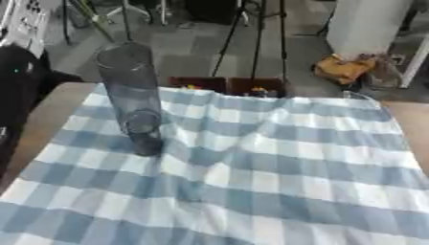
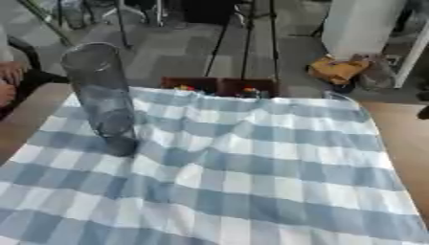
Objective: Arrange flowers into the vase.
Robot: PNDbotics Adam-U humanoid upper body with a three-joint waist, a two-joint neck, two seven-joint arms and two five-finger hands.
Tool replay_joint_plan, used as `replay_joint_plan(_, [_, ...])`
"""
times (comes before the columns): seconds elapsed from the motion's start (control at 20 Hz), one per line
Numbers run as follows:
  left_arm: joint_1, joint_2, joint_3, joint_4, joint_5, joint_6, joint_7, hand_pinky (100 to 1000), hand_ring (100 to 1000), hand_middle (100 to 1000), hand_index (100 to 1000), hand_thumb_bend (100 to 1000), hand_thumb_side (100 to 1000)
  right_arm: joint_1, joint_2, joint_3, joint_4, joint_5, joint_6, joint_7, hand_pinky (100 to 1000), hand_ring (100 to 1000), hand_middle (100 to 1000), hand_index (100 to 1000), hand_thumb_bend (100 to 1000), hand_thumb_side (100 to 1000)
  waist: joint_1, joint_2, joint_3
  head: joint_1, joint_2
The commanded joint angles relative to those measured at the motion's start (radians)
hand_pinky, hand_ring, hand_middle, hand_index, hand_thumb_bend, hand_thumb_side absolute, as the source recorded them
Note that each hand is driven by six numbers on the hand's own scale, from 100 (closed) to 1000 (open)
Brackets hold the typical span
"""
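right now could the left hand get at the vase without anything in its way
Probably yes, though the left hand is out of view. The vase stands upright on the left of the checked cloth, with bare cloth all round it and nothing in front.

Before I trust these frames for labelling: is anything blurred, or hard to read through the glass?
Left eye view: soft overall; the tall clear glass vase shows the blue-and-white checked cloth through it. Right eye view: equally soft; small bright bits in the dark box behind stay unreadable.

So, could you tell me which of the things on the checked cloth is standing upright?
Only the tall clear vase, at the cloth's far left; nothing else stands there.
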Motion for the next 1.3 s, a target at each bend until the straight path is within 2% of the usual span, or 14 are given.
replay_joint_plan(0.05, [-0.029,0.008,0.014,0.01,-0.007,-0.014,0.003,100,100,100,105,100,689,-0.019,-0.037,-0.002,0.0,-0.01,-0.013,0.004,777,571,482,764,100,1000,0.0,-0.012,-0.004,0.008,-0.016])
replay_joint_plan(0.25, [-0.027,0.001,0.017,0.044,-0.024,-0.028,0.006,100,100,100,105,100,690,-0.024,-0.039,-0.002,0.007,-0.014,-0.023,0.007,777,571,482,764,100,1000,-0.004,-0.003,-0.01,0.012,-0.022])
replay_joint_plan(0.45, [-0.028,-0.008,0.024,0.053,-0.041,-0.075,-0.003,100,100,100,107,100,688,-0.029,-0.038,-0.002,0.009,-0.019,-0.027,0.008,777,570,482,764,100,1000,-0.006,0.005,-0.017,0.02,-0.033])
replay_joint_plan(0.7, [-0.026,-0.011,0.025,0.065,-0.053,-0.104,-0.019,100,100,100,107,100,687,-0.031,-0.039,-0.003,0.012,-0.025,-0.029,0.011,779,569,481,764,100,1000,-0.008,0.014,-0.022,0.027,-0.046])
replay_joint_plan(1.3, [-0.023,-0.013,0.025,0.072,-0.115,-0.144,-0.076,100,100,100,107,100,677,-0.036,-0.047,-0.004,0.023,-0.035,-0.046,0.021,779,567,478,764,100,1000,-0.018,0.037,-0.029,0.037,-0.074])
